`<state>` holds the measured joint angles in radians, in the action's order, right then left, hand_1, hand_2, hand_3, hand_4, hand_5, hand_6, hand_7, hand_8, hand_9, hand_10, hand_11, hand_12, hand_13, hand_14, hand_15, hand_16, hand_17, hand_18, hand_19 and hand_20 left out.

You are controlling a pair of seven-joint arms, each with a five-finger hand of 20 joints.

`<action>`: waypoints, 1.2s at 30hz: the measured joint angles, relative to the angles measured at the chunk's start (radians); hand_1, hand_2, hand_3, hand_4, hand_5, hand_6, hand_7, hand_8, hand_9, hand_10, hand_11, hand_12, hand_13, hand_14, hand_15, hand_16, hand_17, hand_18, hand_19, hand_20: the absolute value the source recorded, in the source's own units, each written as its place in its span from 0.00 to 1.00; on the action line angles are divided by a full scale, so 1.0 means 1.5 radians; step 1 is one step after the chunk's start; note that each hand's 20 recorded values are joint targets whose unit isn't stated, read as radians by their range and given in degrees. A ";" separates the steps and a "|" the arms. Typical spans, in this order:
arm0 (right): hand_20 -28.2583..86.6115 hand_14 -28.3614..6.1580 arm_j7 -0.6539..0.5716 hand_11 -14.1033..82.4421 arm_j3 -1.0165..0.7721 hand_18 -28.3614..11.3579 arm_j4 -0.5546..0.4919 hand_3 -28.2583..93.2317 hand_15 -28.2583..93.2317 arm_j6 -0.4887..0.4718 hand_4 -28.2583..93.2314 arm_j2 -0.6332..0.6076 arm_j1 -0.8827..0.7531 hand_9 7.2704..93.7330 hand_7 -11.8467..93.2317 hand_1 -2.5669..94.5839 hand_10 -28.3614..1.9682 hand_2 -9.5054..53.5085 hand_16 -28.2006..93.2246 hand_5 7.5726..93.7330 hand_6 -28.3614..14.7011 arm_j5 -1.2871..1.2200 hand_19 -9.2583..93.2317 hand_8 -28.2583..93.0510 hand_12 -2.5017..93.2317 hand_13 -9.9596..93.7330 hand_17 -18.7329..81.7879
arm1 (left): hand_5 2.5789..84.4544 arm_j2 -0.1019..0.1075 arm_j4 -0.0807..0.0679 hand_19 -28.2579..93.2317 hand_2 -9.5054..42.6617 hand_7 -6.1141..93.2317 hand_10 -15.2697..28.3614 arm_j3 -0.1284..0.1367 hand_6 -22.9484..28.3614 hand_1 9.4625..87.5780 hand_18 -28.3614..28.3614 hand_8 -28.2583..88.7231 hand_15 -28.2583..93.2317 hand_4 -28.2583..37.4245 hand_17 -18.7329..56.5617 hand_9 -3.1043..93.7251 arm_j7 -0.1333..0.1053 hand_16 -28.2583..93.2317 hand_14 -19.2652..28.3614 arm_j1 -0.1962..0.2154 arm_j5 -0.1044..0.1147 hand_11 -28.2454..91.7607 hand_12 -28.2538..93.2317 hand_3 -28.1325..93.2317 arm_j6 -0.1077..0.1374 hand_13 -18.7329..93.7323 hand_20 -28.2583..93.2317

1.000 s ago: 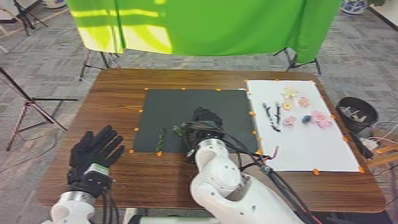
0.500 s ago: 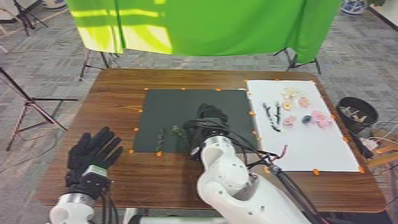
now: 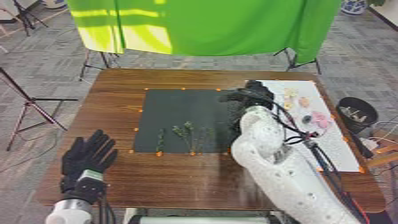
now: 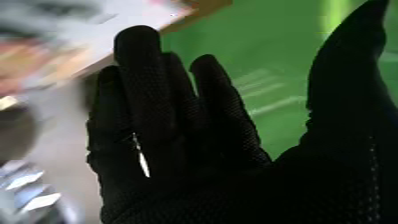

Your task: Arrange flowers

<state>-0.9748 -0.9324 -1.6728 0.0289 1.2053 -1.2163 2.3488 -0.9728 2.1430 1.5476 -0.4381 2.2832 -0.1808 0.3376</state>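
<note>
My right hand (image 3: 250,101) hangs over the right edge of the black mat (image 3: 178,107), fingers straight, holding nothing; my left hand (image 3: 87,156) is open off its near-left corner. Coming down low, I could let the loose cables (image 3: 306,135) drag the pink flower (image 3: 321,119), right of the mat, out of place. It looks ruffled, light and easily snagged.

The right hand (image 3: 251,95) is by the far right corner of the dark mat (image 3: 178,107), its white arm (image 3: 277,167) reaching past the mat's near right corner; its fingers (image 4: 142,90) are straight, thumb (image 4: 345,80) well apart. The left hand (image 3: 84,159) is outside the mat's near left corner, fingers straight and pointing forward.
</note>
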 measured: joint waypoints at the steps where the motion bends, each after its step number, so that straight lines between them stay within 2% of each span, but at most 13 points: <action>1: 0.55 0.27 -0.011 0.26 -0.008 0.00 0.017 0.84 0.73 -0.014 0.00 -0.007 0.011 0.53 0.18 0.35 0.16 0.00 0.37 0.58 0.31 -0.002 1.00 0.15 0.17 0.64 0.49 | 0.50 0.000 0.001 0.54 0.50 0.21 0.73 0.000 0.66 0.22 0.76 0.17 0.56 0.00 0.14 0.36 -0.002 0.16 0.75 0.002 0.000 0.46 0.32 0.83 0.000 0.35 0.31; 8: 0.56 0.25 -0.030 0.24 -0.025 0.00 0.038 0.84 0.73 -0.092 0.00 -0.076 0.038 0.51 0.16 0.37 0.11 0.00 0.36 0.57 0.26 -0.033 1.00 0.15 0.16 0.62 0.48 | 0.50 0.000 0.002 0.54 0.50 0.22 0.73 0.005 0.66 0.22 0.76 0.17 0.56 0.00 0.15 0.36 -0.010 0.16 0.75 0.008 -0.002 0.46 0.32 0.83 -0.006 0.35 0.31; 17: 0.59 0.26 -0.052 0.23 -0.055 0.00 0.052 0.84 0.71 -0.190 0.00 -0.068 0.023 0.51 0.15 0.38 0.09 0.00 0.35 0.57 0.24 -0.109 0.98 0.15 0.16 0.62 0.46 | 0.51 0.000 0.004 0.54 0.51 0.22 0.73 0.006 0.66 0.23 0.76 0.17 0.56 0.00 0.14 0.36 -0.012 0.16 0.75 0.008 -0.002 0.46 0.32 0.83 -0.006 0.35 0.31; 20: 0.59 0.27 -0.056 0.24 -0.055 0.00 0.062 0.83 0.71 -0.191 0.00 -0.063 0.021 0.53 0.16 0.40 0.13 0.00 0.36 0.59 0.27 -0.124 0.97 0.15 0.16 0.64 0.46 | 0.51 -0.001 0.004 0.54 0.51 0.22 0.73 0.005 0.66 0.23 0.76 0.17 0.56 0.00 0.14 0.36 -0.012 0.16 0.75 0.008 -0.002 0.46 0.32 0.83 -0.005 0.35 0.31; 23: 0.60 0.33 -0.056 0.26 -0.052 0.00 0.066 0.83 0.70 -0.183 0.00 -0.061 0.023 0.62 0.19 0.47 0.24 0.00 0.37 0.65 0.39 -0.122 0.96 0.15 0.17 0.68 0.46 | 0.51 -0.001 0.004 0.54 0.51 0.22 0.73 0.004 0.66 0.23 0.76 0.17 0.56 0.00 0.14 0.36 -0.010 0.16 0.75 0.007 -0.002 0.46 0.32 0.83 -0.005 0.35 0.31; 25: 0.60 0.38 -0.054 0.28 -0.048 0.01 0.072 0.84 0.70 -0.169 0.00 -0.061 0.026 0.69 0.24 0.53 0.33 0.00 0.38 0.72 0.50 -0.117 0.95 0.15 0.18 0.70 0.46 | 0.51 -0.002 0.004 0.54 0.51 0.22 0.73 0.003 0.66 0.23 0.76 0.17 0.56 0.00 0.14 0.36 -0.009 0.16 0.76 0.006 -0.002 0.46 0.32 0.83 -0.005 0.35 0.31; 27: 0.61 0.40 -0.051 0.29 -0.046 0.02 0.081 0.79 0.69 -0.148 0.00 -0.061 0.028 0.71 0.30 0.59 0.37 0.00 0.41 0.74 0.53 -0.108 0.94 0.21 0.19 0.71 0.46 | 0.51 -0.003 0.004 0.54 0.51 0.22 0.73 0.001 0.66 0.22 0.76 0.17 0.56 0.00 0.14 0.36 -0.007 0.16 0.76 0.005 -0.001 0.46 0.32 0.83 -0.005 0.35 0.31; 28: 0.61 0.46 -0.050 0.29 -0.047 0.03 0.084 0.76 0.66 -0.139 0.00 -0.062 0.030 0.71 0.39 0.64 0.38 0.00 0.46 0.74 0.54 -0.103 0.95 0.27 0.19 0.72 0.47 | 0.51 -0.004 0.004 0.54 0.51 0.22 0.73 0.001 0.66 0.22 0.76 0.17 0.56 0.00 0.14 0.36 -0.006 0.16 0.76 0.004 -0.001 0.46 0.32 0.83 -0.005 0.35 0.31; 30: 0.62 0.53 -0.046 0.29 -0.050 0.05 0.088 0.76 0.63 -0.134 0.00 -0.062 0.031 0.72 0.53 0.67 0.39 0.00 0.51 0.72 0.59 -0.100 0.96 0.33 0.18 0.74 0.48 | 0.51 -0.005 0.004 0.54 0.51 0.22 0.73 0.000 0.66 0.22 0.76 0.17 0.56 0.00 0.15 0.36 -0.004 0.16 0.76 0.004 -0.001 0.46 0.32 0.83 -0.005 0.35 0.31; 34: 0.64 0.61 -0.046 0.28 -0.057 0.06 0.087 0.77 0.58 -0.143 0.00 -0.062 0.028 0.76 0.69 0.68 0.40 0.00 0.55 0.65 0.62 -0.103 0.97 0.33 0.18 0.78 0.51 | 0.51 -0.007 0.004 0.54 0.51 0.22 0.73 0.000 0.66 0.22 0.76 0.17 0.56 0.00 0.15 0.36 0.000 0.16 0.76 0.004 -0.001 0.46 0.32 0.83 -0.005 0.35 0.31; 36: 0.65 0.66 -0.046 0.22 -0.060 0.06 0.084 0.78 0.55 -0.145 0.00 -0.061 0.026 0.85 0.76 0.69 0.49 0.00 0.58 0.63 0.63 -0.106 0.97 0.33 0.27 0.84 0.54 | 0.51 -0.007 0.004 0.54 0.50 0.22 0.73 0.000 0.66 0.22 0.76 0.17 0.56 0.00 0.15 0.36 0.001 0.16 0.76 0.004 -0.001 0.46 0.32 0.83 -0.005 0.35 0.31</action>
<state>-1.0437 -1.0220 -1.5469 -0.1888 1.1132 -1.1765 2.1891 -0.9837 2.1490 1.5471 -0.4360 2.2885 -0.1828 0.3300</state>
